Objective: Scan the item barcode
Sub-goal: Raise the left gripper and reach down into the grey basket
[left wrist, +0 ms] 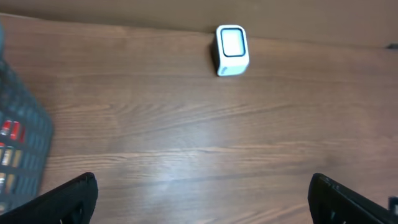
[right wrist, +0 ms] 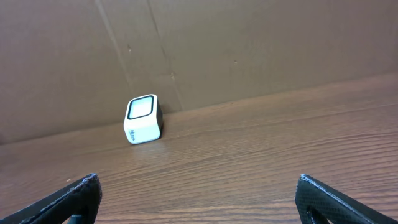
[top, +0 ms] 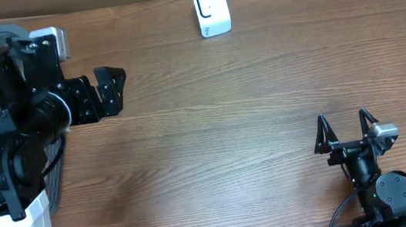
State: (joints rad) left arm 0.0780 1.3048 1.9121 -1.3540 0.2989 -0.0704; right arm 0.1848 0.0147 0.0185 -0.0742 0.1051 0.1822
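While both claws hang over the wooden desk (top: pixel 228 126), neither one holds anything. The left claw (top: pixel 113 92) has its jaws spread wide, and its wrist view shows only bare wood between its two dark fingertips (left wrist: pixel 74 196). The right claw (top: pixel 342 123) is just as wide open and clear of every object, with nothing but desk between its fingertips (right wrist: pixel 78 199).

The scanner (top: pixel 212 9), a small white box with a dark-rimmed window, stands upright on the desk. It lies well ahead of the left claw (left wrist: pixel 202 202) and slightly to the right of that claw's centre line (left wrist: pixel 231 50). From the right claw (right wrist: pixel 198 199) it also sits well ahead, off toward the claw's left finger, just in front of a brown cardboard wall (right wrist: pixel 249 50), its window tilted up toward the camera (right wrist: pixel 143 118).

A grey mesh basket (left wrist: pixel 28 134) sits close beside the left claw, off its left finger, partly under the arm in the overhead view (top: pixel 56 178). Through the mesh, red and beige labels (left wrist: pixel 9 130) of some goods show inside, but they are too blurred to tell what they are or whether a barcode faces out. The basket stands well apart from the scanner and far from the right claw.
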